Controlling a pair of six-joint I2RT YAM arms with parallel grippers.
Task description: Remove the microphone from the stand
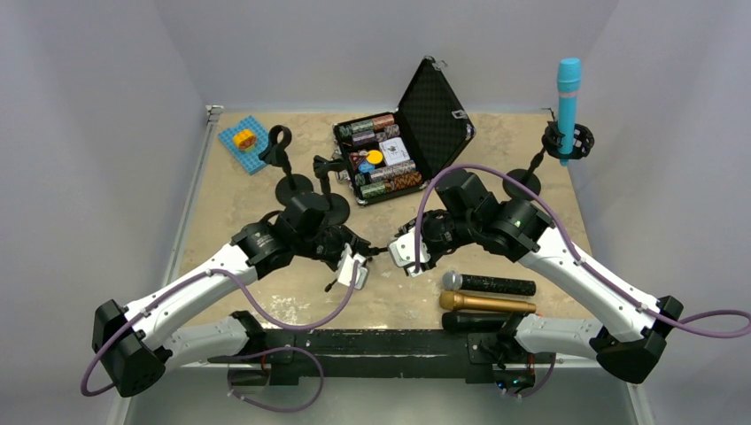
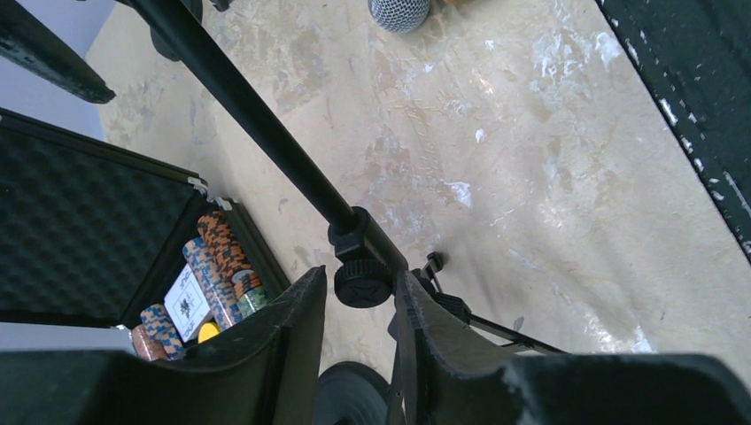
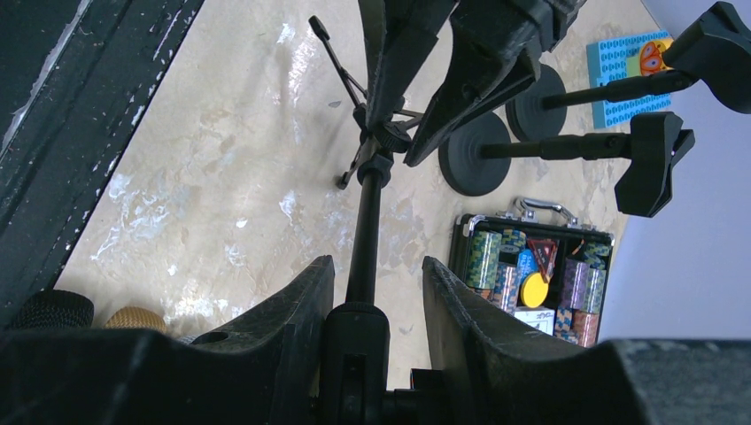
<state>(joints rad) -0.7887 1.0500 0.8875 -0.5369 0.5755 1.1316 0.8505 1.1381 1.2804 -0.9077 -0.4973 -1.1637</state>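
Observation:
A blue microphone (image 1: 568,93) stands upright in the clip of a black stand (image 1: 567,142) at the back right corner, far from both grippers. In the middle of the table the two grippers hold a small black tripod stand (image 1: 381,251) tilted between them. My left gripper (image 1: 359,264) (image 2: 359,279) is closed on the joint with the round knob (image 2: 363,283). The rod (image 2: 266,133) runs away from it. My right gripper (image 1: 409,254) (image 3: 378,261) is shut on the thick tube (image 3: 354,345) at the other end. No microphone sits in this held stand.
An open case of poker chips (image 1: 425,115) stands at the back centre. Two empty stands (image 1: 282,150) (image 1: 326,173) and a blue brick plate (image 1: 243,142) are at the back left. Three microphones, silver-headed (image 1: 491,284), gold (image 1: 487,303) and black (image 1: 474,321), lie near the front edge.

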